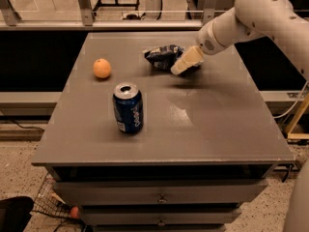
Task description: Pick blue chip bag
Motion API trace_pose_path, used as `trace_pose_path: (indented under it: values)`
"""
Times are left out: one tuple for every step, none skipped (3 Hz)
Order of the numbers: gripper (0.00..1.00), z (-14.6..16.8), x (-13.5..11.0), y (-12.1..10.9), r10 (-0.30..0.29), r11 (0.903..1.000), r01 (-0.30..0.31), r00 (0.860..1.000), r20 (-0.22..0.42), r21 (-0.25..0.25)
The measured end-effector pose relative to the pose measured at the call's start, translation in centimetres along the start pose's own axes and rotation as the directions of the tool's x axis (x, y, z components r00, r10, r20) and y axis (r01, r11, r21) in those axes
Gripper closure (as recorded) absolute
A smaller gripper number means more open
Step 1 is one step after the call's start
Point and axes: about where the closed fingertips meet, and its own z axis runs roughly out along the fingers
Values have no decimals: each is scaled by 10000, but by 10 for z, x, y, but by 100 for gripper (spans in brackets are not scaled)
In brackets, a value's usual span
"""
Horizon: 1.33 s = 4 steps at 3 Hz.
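The blue chip bag [163,55] is a crumpled dark-blue foil bag with white markings, lying at the far middle of the grey table [212,124]. My gripper [186,63] reaches in from the upper right on a white arm. Its cream-coloured fingers hang over the right end of the bag and cover part of it. I cannot tell if they touch the bag.
An upright blue soda can [128,107] with a silver top stands front left of the bag. An orange [102,68] lies at the far left. Drawers sit below the tabletop. A wire basket [53,202] is on the floor at lower left.
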Motion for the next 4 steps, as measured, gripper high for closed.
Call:
trace_pose_path:
  values:
    - [18,30,12,12,748,9953,-742,9972,77,-622]
    - [41,56,18,21,1224,9870,-1164,9913,491,-1106]
    - [65,52,14,20,1223,9870,-1163,9913,490,-1107]
    - [88,50,12,19,1222,9870,-1162,9913,490,-1108]
